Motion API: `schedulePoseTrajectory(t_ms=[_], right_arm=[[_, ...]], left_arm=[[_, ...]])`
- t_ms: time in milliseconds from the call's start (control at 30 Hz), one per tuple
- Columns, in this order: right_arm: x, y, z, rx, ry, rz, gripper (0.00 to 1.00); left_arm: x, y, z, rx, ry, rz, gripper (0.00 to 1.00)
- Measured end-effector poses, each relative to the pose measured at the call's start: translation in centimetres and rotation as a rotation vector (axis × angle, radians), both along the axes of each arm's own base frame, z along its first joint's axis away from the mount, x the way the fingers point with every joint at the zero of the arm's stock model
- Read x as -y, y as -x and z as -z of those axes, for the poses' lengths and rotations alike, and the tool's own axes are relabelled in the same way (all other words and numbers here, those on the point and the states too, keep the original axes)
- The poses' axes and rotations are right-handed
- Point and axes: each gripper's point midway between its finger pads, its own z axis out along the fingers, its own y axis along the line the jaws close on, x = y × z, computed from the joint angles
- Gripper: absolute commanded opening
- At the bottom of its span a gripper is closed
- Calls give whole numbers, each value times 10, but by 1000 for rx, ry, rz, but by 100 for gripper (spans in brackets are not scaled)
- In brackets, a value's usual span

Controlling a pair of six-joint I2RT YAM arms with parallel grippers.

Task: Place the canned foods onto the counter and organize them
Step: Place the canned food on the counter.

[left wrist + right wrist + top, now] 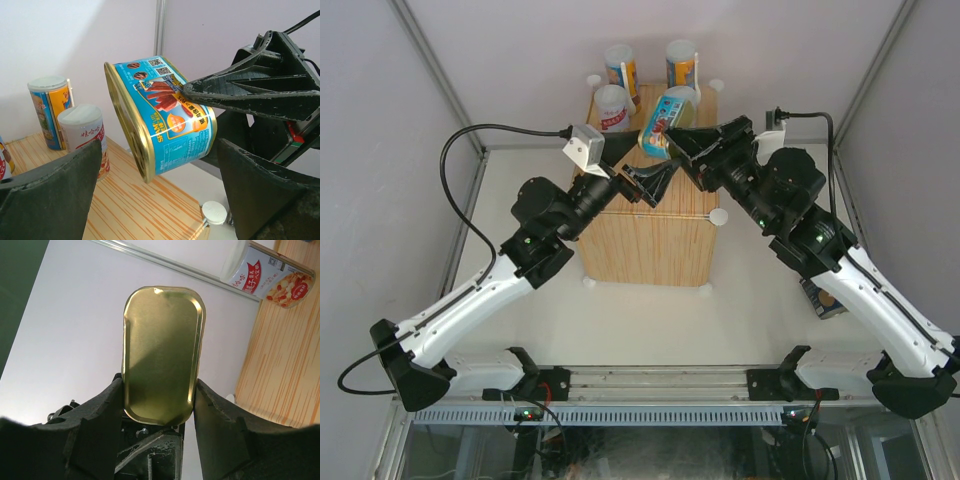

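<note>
Right tool (159, 407) clamped on the blue-gold luncheon-meat tin (165, 120), above the far right of the wood-grain surface (650, 245).
Tin tilted, off that surface; left tool (652, 183), spread wide and empty, faces it from over the surface's middle.

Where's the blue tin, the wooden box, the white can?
Blue tin (165, 117): left wrist view, blue label.
Box (650, 250): top view, bare wood.
White can (82, 134): left wrist view, its side.
</note>
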Motion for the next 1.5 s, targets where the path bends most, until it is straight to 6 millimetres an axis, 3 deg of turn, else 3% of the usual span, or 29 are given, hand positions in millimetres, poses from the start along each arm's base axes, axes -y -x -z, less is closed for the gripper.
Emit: schedulePoseTrajectory(t_ms=[567,1000,1500], right_arm=[[-9,4,4,-11,4,-21,0],[-15,0,6,-30,-16,-26,0],[-17,-2,7,-36,-16,-26,0]], left_arm=[[-3,-2,-7,20,23,-25,99],[-12,-7,-18,51,57,-89,91],[-10,-5,-19,69,50,-99,70]])
